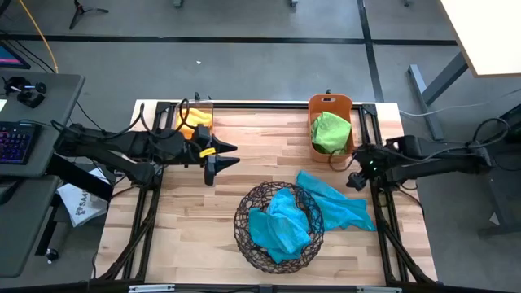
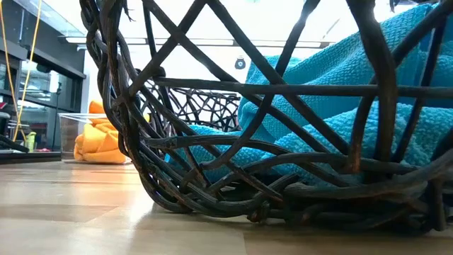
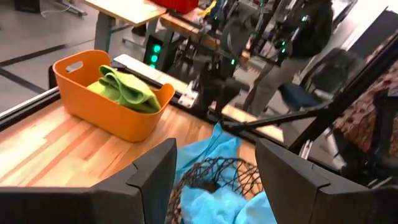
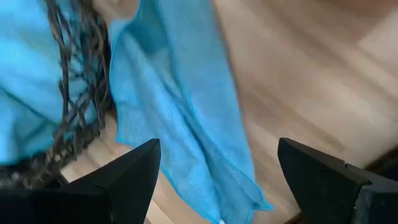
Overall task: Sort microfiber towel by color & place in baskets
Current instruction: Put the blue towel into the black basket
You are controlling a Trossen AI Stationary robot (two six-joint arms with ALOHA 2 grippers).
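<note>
A round dark wire-mesh bowl (image 1: 279, 226) stands at the table's near middle with turquoise towels (image 1: 278, 224) in it. One turquoise towel (image 1: 335, 201) lies beside the bowl's right rim on the table; it also shows in the right wrist view (image 4: 180, 106). A salmon-orange bin (image 1: 330, 124) at the far right holds a lime green towel (image 1: 330, 131). A clear bin (image 1: 196, 120) at the far left holds orange towels (image 2: 99, 139). My left gripper (image 1: 224, 156) is open and empty left of the bowl. My right gripper (image 1: 356, 180) is open and empty above the loose towel's right part.
Black frame rails run along the table's left, right and far edges (image 1: 260, 104). Bare wood lies between the bins and at the near left (image 1: 175, 228). A desk with a keyboard (image 1: 16, 142) stands left of the table. People stand beyond the table in the left wrist view (image 3: 292, 37).
</note>
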